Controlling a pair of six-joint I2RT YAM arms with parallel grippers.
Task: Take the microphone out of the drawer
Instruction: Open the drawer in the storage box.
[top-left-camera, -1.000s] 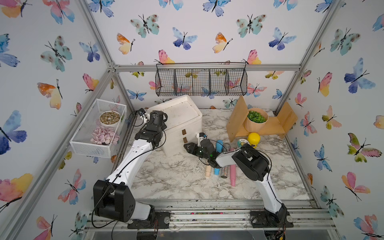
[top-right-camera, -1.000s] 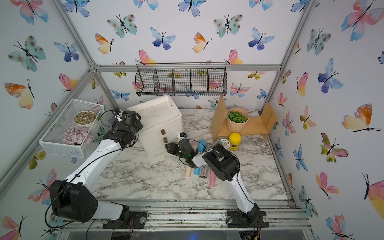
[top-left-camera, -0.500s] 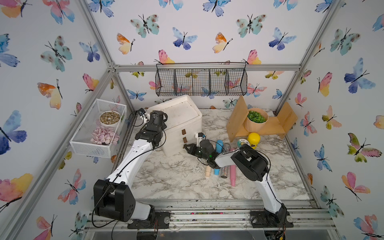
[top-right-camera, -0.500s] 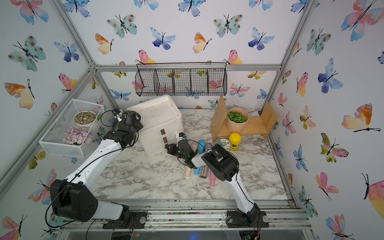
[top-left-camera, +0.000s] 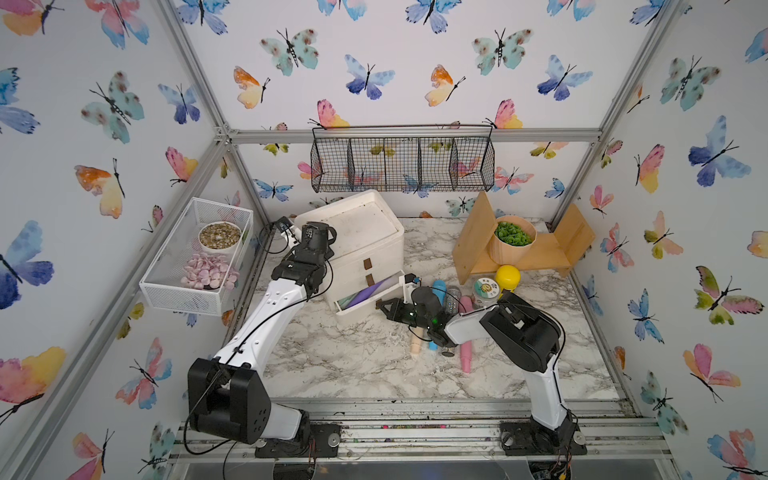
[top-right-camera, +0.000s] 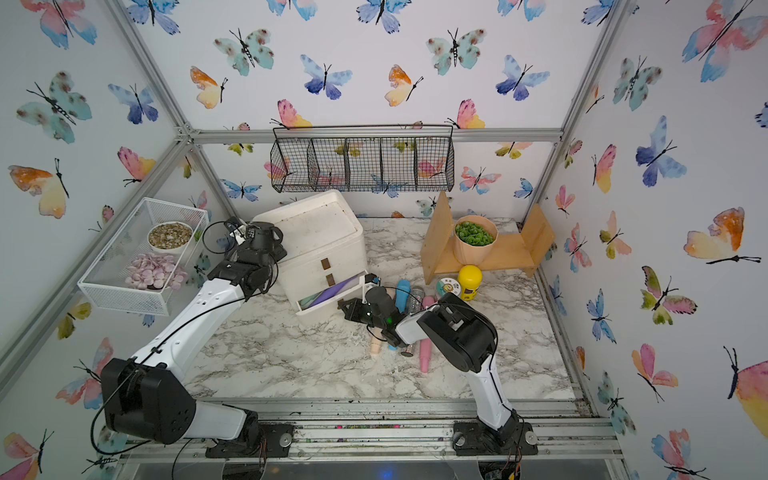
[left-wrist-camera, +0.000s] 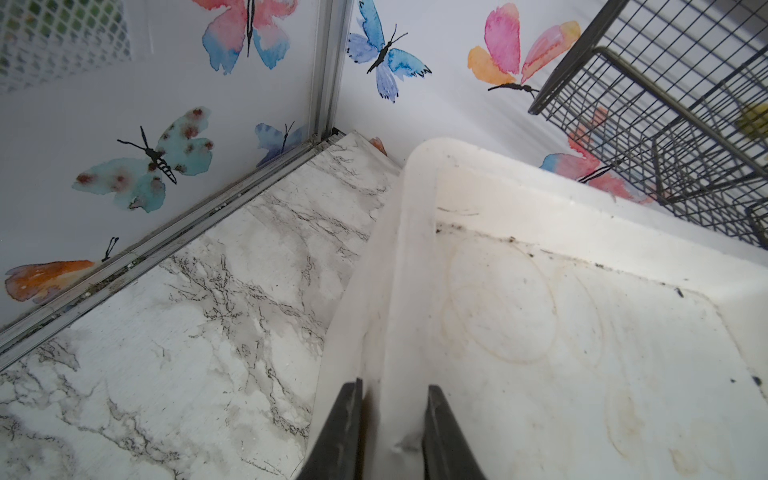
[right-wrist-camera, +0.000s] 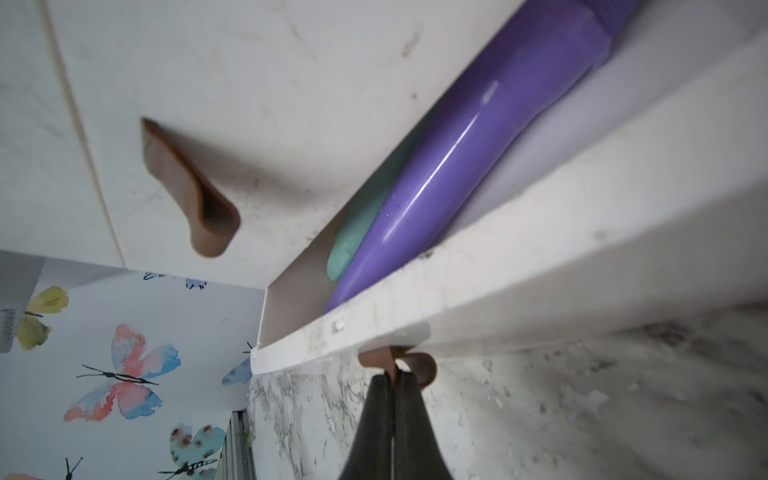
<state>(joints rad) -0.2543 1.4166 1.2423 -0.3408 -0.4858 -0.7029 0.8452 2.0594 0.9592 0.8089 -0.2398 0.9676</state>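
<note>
Our right claw now pinches the brown pull tab; the drawer has slid open. Just beyond the claw, the purple microphone lies exposed for grabbing.

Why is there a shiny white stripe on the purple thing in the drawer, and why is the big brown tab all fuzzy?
Right wrist view: the stripe is light glinting off the glossy purple microphone; the big brown tab is probably too near the lens, so it is out of focus, like the right end effector pinching the small tab. Both top views look sharp.
</note>
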